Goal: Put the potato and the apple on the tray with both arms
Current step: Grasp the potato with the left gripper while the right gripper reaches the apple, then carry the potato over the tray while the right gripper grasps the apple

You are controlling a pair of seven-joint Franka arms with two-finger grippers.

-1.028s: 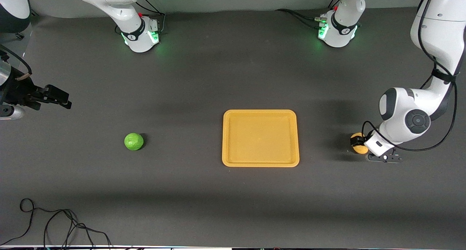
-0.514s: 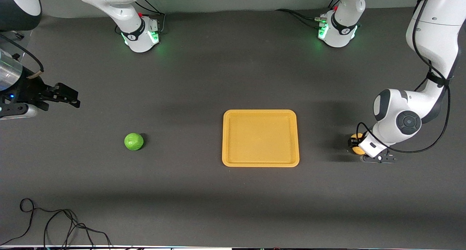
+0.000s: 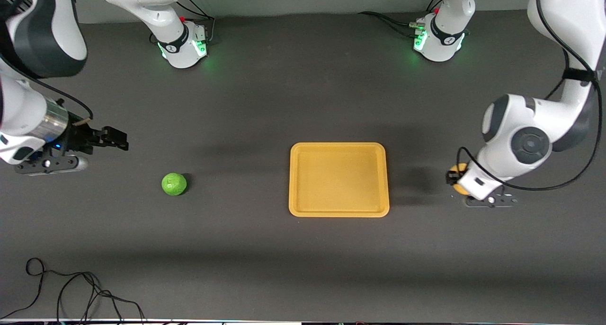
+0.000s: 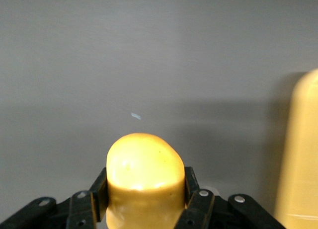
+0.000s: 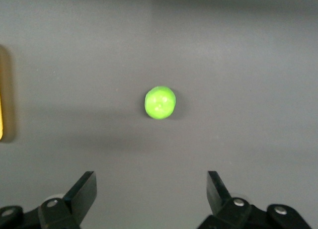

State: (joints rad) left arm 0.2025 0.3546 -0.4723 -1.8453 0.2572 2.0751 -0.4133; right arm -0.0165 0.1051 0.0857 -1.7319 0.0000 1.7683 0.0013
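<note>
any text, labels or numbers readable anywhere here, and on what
None can be read.
The tray, potato and apple carry no print.
Dark marks on the arm bases are too small to read.

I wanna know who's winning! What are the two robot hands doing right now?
Left gripper: shut on the potato, beside the tray.
Right gripper: open, empty, above the apple.

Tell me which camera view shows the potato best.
The left wrist view: the potato fills the foreground, clamped in the left claw. The front view shows only a sliver of the potato beside the tray, mostly hidden by the left arm. The right wrist view shows none of it.
</note>
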